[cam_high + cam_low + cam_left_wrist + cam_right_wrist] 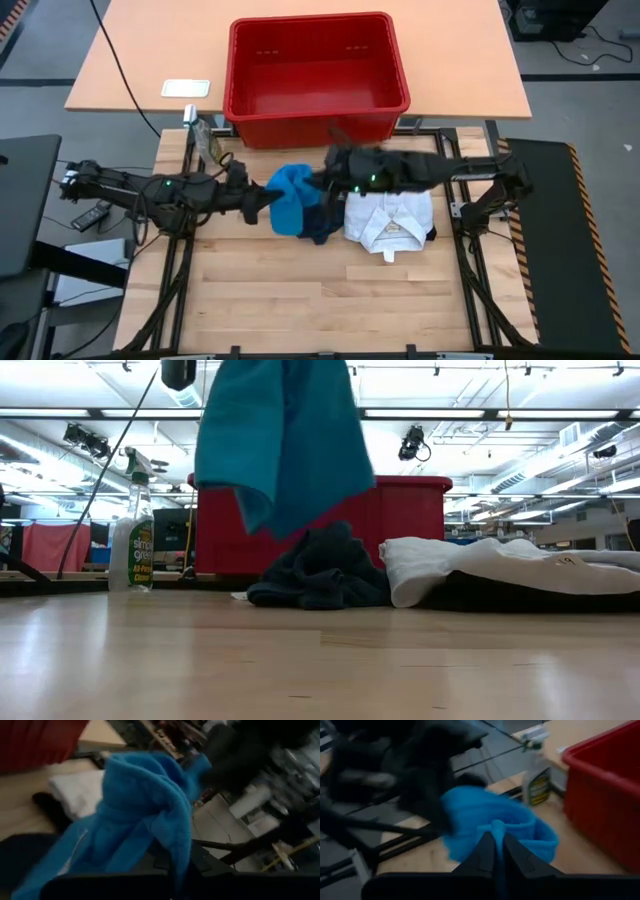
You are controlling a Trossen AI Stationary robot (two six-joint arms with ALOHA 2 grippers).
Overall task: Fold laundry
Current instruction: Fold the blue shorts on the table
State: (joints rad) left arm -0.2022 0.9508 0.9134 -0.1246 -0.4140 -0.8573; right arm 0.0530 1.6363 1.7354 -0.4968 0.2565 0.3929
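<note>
Now both arms lift the blue piece [292,196] above the table's middle, left gripper [270,198] and right gripper [322,183] each clamped on it; pull the two held edges apart evenly, clear of the dark garment [320,572] underneath.

My high view looks straight down; low sits at tabletop level facing the basket [400,520]; both wrist views press close on the blue cloth [145,810].

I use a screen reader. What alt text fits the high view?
Both grippers, left and right, hold a blue cloth up between them over a wooden table, beside a white shirt and below an empty red basket.
</note>
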